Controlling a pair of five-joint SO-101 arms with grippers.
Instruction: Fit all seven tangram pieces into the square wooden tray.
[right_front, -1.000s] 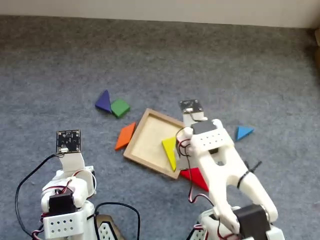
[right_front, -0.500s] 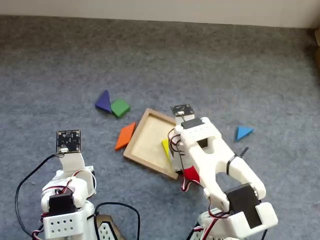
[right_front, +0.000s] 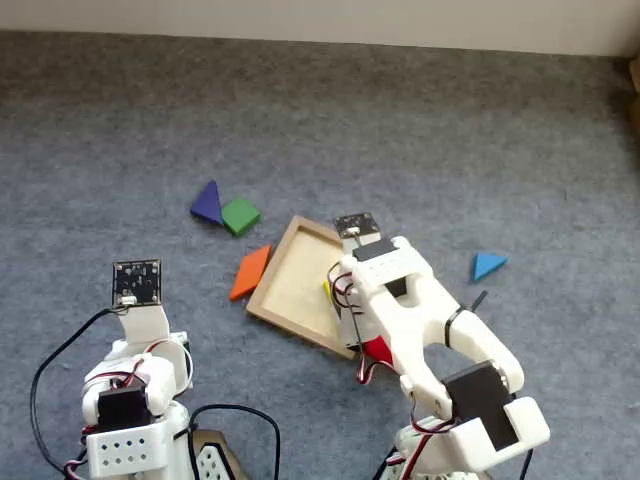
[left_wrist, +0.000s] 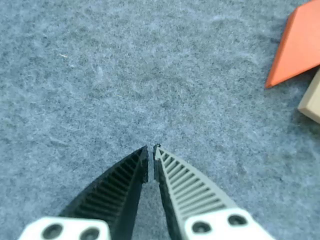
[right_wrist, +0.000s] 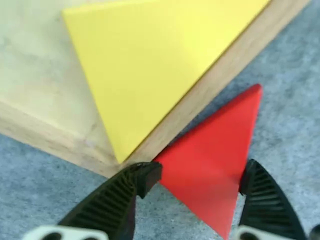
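The square wooden tray (right_front: 290, 285) lies tilted on the grey carpet, and the right arm (right_front: 400, 300) covers its near right corner. In the right wrist view a yellow triangle (right_wrist: 155, 65) lies flat inside the tray (right_wrist: 35, 75) against its rim. A red triangle (right_wrist: 210, 160) lies on the carpet just outside that rim, between the spread fingers of my right gripper (right_wrist: 200, 172), which is open around it. My left gripper (left_wrist: 150, 151) is shut and empty over bare carpet, with the orange piece (left_wrist: 297, 45) and a tray corner (left_wrist: 312, 97) farther off.
An orange parallelogram (right_front: 250, 272) lies beside the tray's left edge. A dark blue triangle (right_front: 207, 201) and a green square (right_front: 240, 215) touch each other behind it. A light blue triangle (right_front: 488, 265) lies to the right. The left arm (right_front: 135, 380) stands at the near left.
The right arm has swung left and lowered over the tray's near right corner, now covering most of the yellow and red triangles. The left arm has not moved.
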